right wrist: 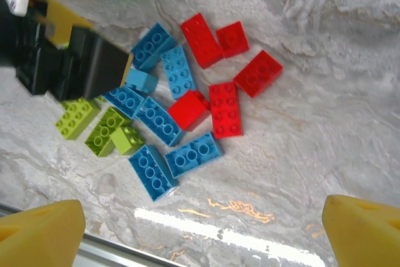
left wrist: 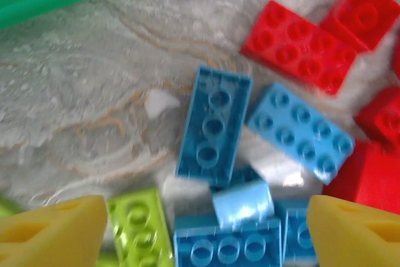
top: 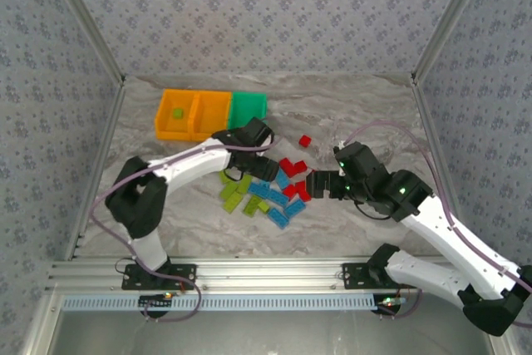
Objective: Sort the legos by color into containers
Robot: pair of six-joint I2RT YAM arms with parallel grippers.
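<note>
We find the left gripper wide apart, nothing held, over the pile. Between its fingers lie blue legos; a lime one sits just inside one finger, reds ahead and toward the other. The right gripper: likewise apart and empty, the pile well ahead of it. We judge the bricks light, rigid and smooth-sided; we advise pinching one across its long flat sides, clear of the studs. Crowded neighbours may get caught. The bins stand beyond the left gripper, a lime brick in the end orange one
</note>
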